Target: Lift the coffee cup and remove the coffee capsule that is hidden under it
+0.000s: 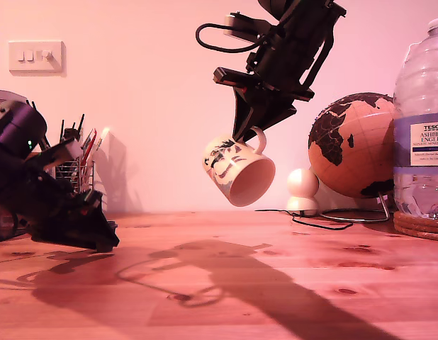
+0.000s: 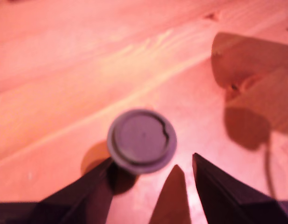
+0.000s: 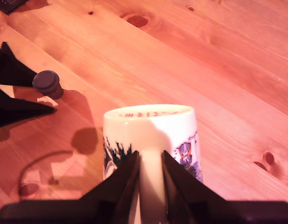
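My second gripper point(image 1: 246, 131) is clenched on the handle of the coffee cup point(image 1: 237, 170) and holds it in the air, well above the wooden table point(image 1: 290, 283), near the middle of the exterior view. The cup hangs tilted, its open mouth turned toward about five o'clock in that view, its dark print facing the camera. In the second wrist view the two fingers pinch the white handle between them, with the cup point(image 3: 151, 135) just beyond the fingertips point(image 3: 127, 175).

The coffee capsule point(image 2: 141, 140) stands on the table, uncovered. In the first wrist view it sits just ahead of my first gripper point(image 2: 151, 163), nearer one finger than the other; whether that finger touches it is hard to say, since the picture is blurred. The jaws are spread apart and grasp nothing. The second wrist view shows the same capsule point(image 3: 47, 83) between the tips of my first gripper point(image 3: 39, 95).

In the exterior view my first gripper point(image 1: 105, 241) lies low over the table at about nine o'clock from the cup; the capsule itself I cannot make out there.
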Robot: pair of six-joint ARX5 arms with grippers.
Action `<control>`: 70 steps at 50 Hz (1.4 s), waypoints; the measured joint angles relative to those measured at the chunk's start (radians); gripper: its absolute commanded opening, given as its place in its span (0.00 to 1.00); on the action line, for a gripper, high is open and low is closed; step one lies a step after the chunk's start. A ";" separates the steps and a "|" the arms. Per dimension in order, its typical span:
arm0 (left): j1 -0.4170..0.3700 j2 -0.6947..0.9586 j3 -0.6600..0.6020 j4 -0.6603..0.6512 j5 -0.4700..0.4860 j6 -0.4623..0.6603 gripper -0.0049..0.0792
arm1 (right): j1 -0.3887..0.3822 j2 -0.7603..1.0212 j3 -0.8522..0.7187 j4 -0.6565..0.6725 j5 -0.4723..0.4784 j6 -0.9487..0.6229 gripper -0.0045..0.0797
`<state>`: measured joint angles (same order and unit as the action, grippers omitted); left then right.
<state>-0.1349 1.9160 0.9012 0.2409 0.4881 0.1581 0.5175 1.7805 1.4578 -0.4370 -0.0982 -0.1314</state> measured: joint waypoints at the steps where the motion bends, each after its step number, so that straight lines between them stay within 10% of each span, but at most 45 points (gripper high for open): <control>1: 0.000 -0.006 0.000 -0.006 0.000 0.000 0.61 | 0.000 0.000 0.000 0.000 0.000 0.000 0.04; 31: 0.000 -0.172 0.000 -0.231 -0.051 -0.002 0.61 | 0.000 0.000 0.000 0.005 -0.023 0.001 0.04; 38: 0.000 -0.213 0.000 -0.277 -0.064 -0.001 0.45 | 0.000 0.000 0.000 0.007 -0.053 0.012 0.04; 45: 0.000 -0.284 0.000 -0.293 -0.057 -0.001 0.02 | 0.001 0.000 0.000 0.027 -0.062 0.027 0.04; 70: 0.003 -0.420 0.000 -0.247 -0.045 -0.005 0.03 | 0.001 0.000 0.000 0.121 -0.226 -0.001 0.04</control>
<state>-0.1318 1.4960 0.9012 -0.0059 0.4435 0.1532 0.5186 1.7805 1.4578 -0.3164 -0.3241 -0.1322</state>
